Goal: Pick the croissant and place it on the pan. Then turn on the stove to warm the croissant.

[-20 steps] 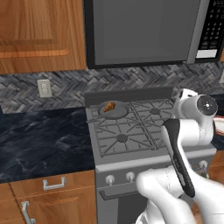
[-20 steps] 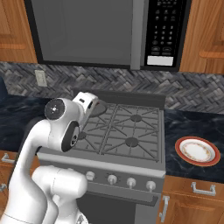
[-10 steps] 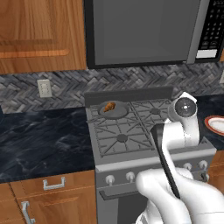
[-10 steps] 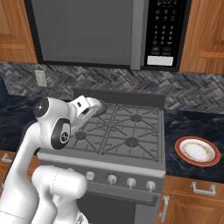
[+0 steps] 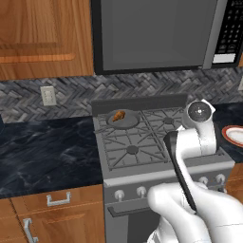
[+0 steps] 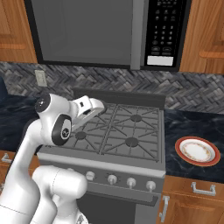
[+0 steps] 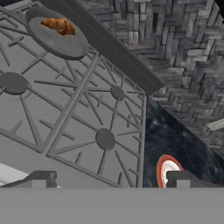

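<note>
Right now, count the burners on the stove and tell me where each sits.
4 on the stove: front-left burner, back-right burner, front-right burner, and a back-left one covered by the pan holding the croissant.

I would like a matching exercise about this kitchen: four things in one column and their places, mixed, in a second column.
Things:
1. croissant
2. pan
3. plate
4. microwave

Places:
a. on the dark counter right of the stove
b. above the stove
c. inside the pan
d. on the stove's back left burner

Pairs: 1-c, 2-d, 3-a, 4-b
</note>
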